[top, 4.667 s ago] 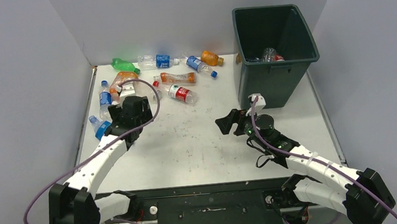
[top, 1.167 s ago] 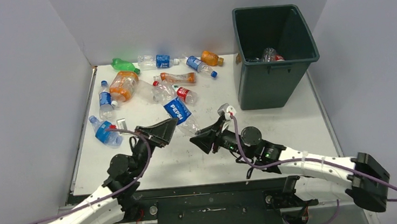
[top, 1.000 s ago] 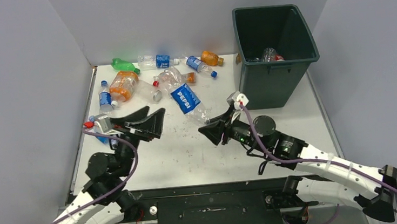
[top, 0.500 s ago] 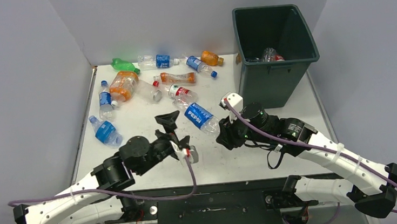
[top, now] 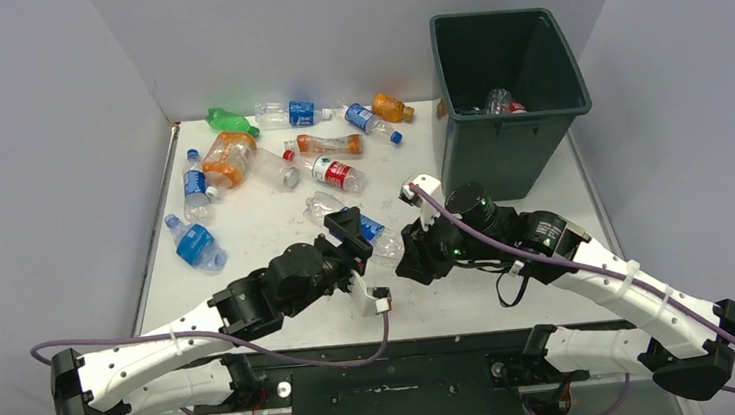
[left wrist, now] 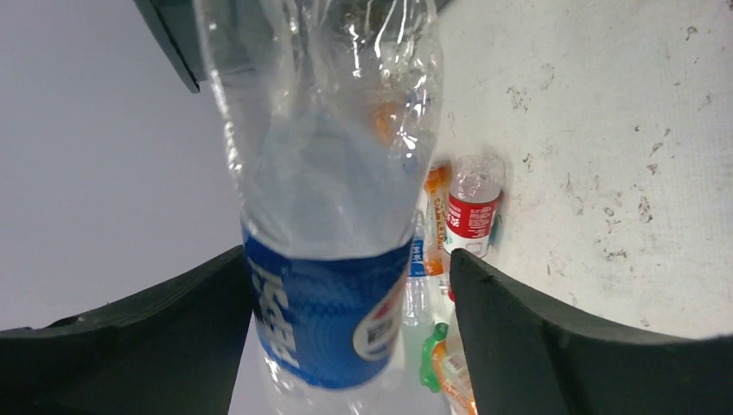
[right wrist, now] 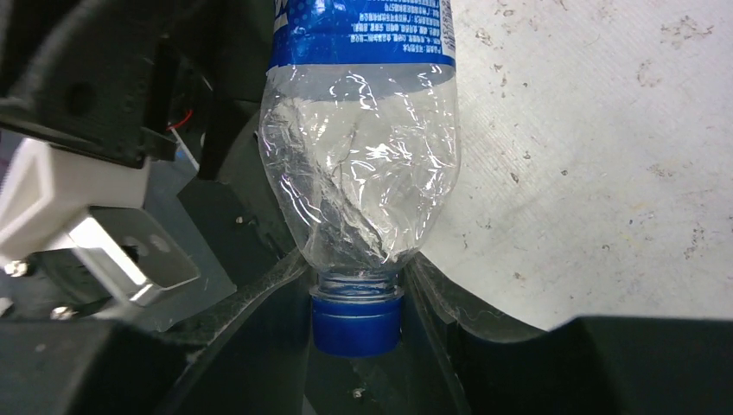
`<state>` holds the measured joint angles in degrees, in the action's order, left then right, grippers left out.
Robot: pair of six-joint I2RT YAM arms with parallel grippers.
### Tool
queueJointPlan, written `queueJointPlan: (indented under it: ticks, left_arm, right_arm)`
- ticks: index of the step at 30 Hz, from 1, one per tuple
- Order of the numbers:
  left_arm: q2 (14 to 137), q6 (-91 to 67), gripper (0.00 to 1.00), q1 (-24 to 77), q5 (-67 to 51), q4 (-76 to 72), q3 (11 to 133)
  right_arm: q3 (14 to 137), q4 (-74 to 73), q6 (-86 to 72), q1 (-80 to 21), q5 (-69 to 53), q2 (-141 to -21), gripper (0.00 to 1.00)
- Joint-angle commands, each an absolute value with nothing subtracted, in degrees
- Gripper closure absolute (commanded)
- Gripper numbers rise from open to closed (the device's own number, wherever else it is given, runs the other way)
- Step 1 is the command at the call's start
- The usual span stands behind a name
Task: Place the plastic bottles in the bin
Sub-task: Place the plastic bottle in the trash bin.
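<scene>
Over the middle of the table (top: 276, 241), between the two arms, is a clear bottle (right wrist: 359, 156) with a blue label (left wrist: 328, 320), well short of the bin (top: 500, 161). It hangs well clear of the surface. The right claw (right wrist: 358, 259) is clenched on the bottle's neck, right beside the blue cap (right wrist: 357, 324). The left claw (left wrist: 346, 268) straddles the label band. One finger (left wrist: 130, 346) touches the label and a gap shows at the other, so this claw is released, not gripping.

The bottle looks empty and its wall is dented and creased. It is likely very light, soft and springy, and smooth enough to slip. A squeeze on the body would probably buckle it and let it pop out. The neck by the cap is likely the stiffest part, so the right claw's hold there seems the sound one. The other bottles (top: 229, 159) lie scattered across the far left of the table.
</scene>
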<state>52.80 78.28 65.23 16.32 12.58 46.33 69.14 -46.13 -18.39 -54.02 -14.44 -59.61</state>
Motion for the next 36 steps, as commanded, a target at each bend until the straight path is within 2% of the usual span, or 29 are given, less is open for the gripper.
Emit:
queueJointPlan:
  ticks: [1, 7, 9, 10, 11, 12, 13, 14, 16, 17, 19, 26, 31, 36]
  left_arm:
    - [54.64, 82.03, 0.27, 65.57, 17.86, 6.58, 48.78]
    - [55.05, 81.83, 0.57, 65.57, 17.97, 3.97, 48.28]
    - [55.02, 81.19, 0.6, 65.57, 18.01, 2.87, 47.89]
    - [54.9, 80.44, 0.61, 65.57, 18.02, 2.06, 47.5]
    - [54.7, 79.36, 0.62, 65.57, 17.9, 1.08, 47.02]
    - [54.21, 77.92, 0.64, 65.57, 17.84, -1.16, 46.41]
    - [53.82, 76.17, 0.64, 65.57, 17.64, -2.99, 45.65]
    - [53.3, 74.22, 0.66, 65.5, 17.32, -4.0, 45.06]
    - [52.49, 68.24, 0.68, 65.04, 16.09, -4.09, 44.45]
    - [52.21, 64.89, 0.69, 64.82, 15.4, -3.42, 44.43]
    - [51.63, 57.13, 0.72, 64.42, 13.75, -1.93, 44.51]
    - [48.59, 20.03, 0.8, 57.24, 1.02, -1.16, 44.94]
    - [47.61, -1.41, 0.97, 48.96, -12.54, -4.22, 44.52]
    - [49.22, -10.55, 1.0, 45.21, -21.22, -7.46, 43.58]
  right_arm:
    - [72.3, -46.29, -17.4, -53.83, -16.44, -59.62, 0.95]
    - [72.51, -46.4, -17.05, -53.91, -16.71, -58.92, 0.95]
    - [72.91, -46.17, -16.67, -53.95, -17.54, -58.68, 0.95]
    - [73.58, -45.94, -16.61, -53.97, -17.61, -58.52, 0.9]
    - [74.28, -45.78, -16.57, -54.0, -17.44, -58.27, 0.74]
    - [75.01, -45.39, -16.3, -54.01, -17.22, -57.93, 0.51]
    - [75.81, -44.83, -16.06, -54.04, -16.29, -57.35, 0.33]
    - [76.35, -43.67, -15.94, -54.05, -14.85, -56.64, 0.2]
    - [76.41, -39.65, -15.82, -54.05, -12.4, -53.5, 0.04]
    - [75.89, -37.0, -15.86, -54.05, -11.28, -52.01, 0.01]
    - [73.35, -29.64, -16.22, -54.05, -8.65, -48.33, 0.06]
    - [56.68, 2.53, -17.65, -54.03, -0.31, -37.06, 0.07]
    - [50.96, 12.52, -16.92, -54.05, 1.69, -38.46, 0.07]
    - [51.22, 18.74, -18.21, -54.03, -1.48, -44.68, 0.07]
